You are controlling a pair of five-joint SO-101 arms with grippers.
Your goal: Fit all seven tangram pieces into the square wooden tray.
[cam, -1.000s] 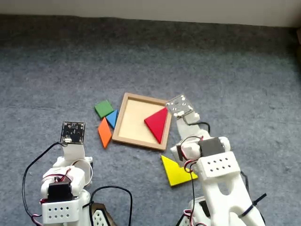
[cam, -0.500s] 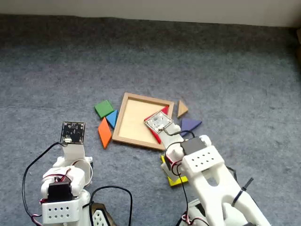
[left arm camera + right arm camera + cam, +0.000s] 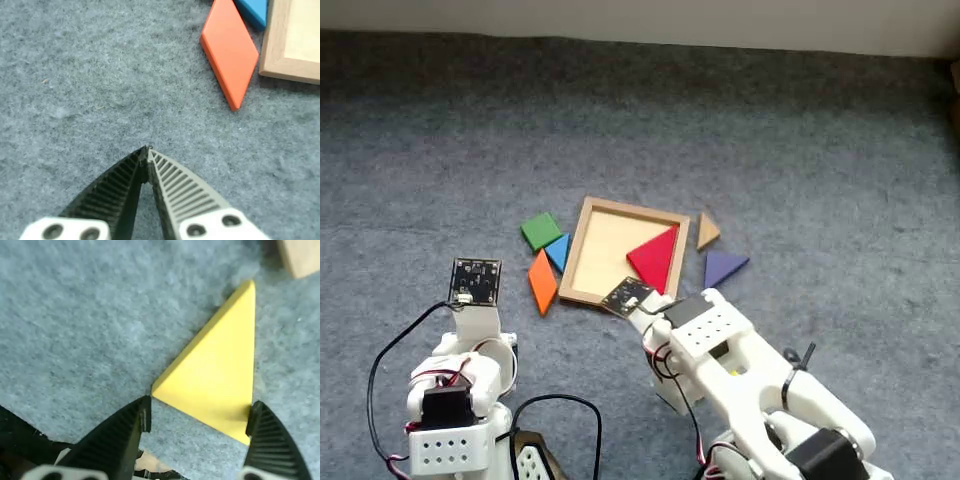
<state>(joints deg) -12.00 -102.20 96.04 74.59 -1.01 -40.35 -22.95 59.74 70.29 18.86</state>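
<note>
The right gripper [image 3: 200, 415] is held apart astride the yellow triangle [image 3: 215, 370], which lies flat on the carpet [image 3: 75, 300]. The piece is judged light, stiff and slippery, best pinched across its edges. The left gripper [image 3: 147, 152] is closed on nothing. Beyond, the red triangle [image 3: 655, 260] is seated in the wooden tray [image 3: 578, 262].

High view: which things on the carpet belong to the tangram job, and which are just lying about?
Job: wooden tray, red triangle inside it; outside it, green square, blue triangle, orange parallelogram, tan triangle, purple triangle, yellow triangle.
Not part of it: grey carpet, pale strip along its far edge.
</note>
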